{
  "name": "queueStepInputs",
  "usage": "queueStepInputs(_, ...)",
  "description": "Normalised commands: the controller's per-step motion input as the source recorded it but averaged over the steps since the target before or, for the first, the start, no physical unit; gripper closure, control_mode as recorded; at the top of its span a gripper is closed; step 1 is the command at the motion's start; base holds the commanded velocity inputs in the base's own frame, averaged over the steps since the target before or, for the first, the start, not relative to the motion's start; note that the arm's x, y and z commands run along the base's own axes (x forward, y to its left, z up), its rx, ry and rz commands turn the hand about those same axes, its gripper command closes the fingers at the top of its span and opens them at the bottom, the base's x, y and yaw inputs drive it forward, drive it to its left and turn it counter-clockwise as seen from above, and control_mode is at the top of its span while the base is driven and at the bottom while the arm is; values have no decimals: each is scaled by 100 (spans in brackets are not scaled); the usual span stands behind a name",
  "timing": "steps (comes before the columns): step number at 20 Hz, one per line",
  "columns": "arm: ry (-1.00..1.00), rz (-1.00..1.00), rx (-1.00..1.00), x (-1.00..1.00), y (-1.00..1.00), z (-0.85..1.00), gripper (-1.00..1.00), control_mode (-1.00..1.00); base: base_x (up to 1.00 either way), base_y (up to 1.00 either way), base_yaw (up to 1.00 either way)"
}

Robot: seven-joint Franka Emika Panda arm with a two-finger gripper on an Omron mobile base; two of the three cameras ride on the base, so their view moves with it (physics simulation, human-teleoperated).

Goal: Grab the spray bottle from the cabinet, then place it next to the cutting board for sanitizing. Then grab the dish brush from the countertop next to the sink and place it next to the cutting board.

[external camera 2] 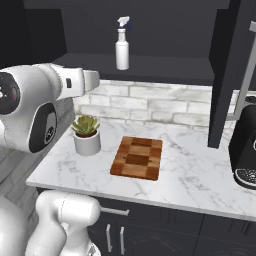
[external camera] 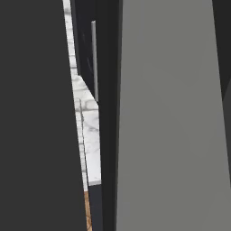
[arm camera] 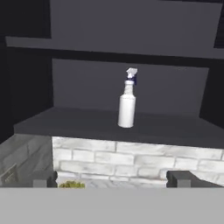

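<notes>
The spray bottle (external camera 2: 122, 49) (arm camera: 127, 105) stands upright on the lower shelf of the open black cabinet (external camera 2: 170, 67) (arm camera: 87, 120). My gripper (arm camera: 113, 180) faces it from a distance, level with the shelf. It is open, with both fingertips (arm camera: 43, 179) wide apart and nothing between them. The cutting board (external camera 2: 137, 157) lies flat on the white marble countertop (external camera 2: 195, 175), below the shelf and slightly to the right. The dish brush and the sink are out of view.
A potted succulent (external camera 2: 86, 134) stands left of the board. A black coffee machine (external camera 2: 246, 150) stands at the right. The open cabinet door (external camera 2: 227, 75) hangs over the counter between them. Dark panels (external camera: 171, 113) block most of the left base view. A white brick wall (external camera 2: 165, 107) backs the counter.
</notes>
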Motion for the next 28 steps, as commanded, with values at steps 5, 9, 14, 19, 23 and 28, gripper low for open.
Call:
queueStepInputs(5,-29,0,0,10,-22,46,-100,-100,0,0,0)
queueStepInputs(9,-10,0,0,65,-19,10,-100,-100,0,0,0)
queueStepInputs(14,-8,0,0,67,-12,21,-100,-100,0,0,0)
queueStepInputs(19,1,0,0,60,0,12,-100,-100,0,0,0)
queueStepInputs(23,10,0,0,60,0,0,-100,-100,0,0,0)
queueStepInputs(28,6,0,0,62,0,0,-100,-100,0,0,0)
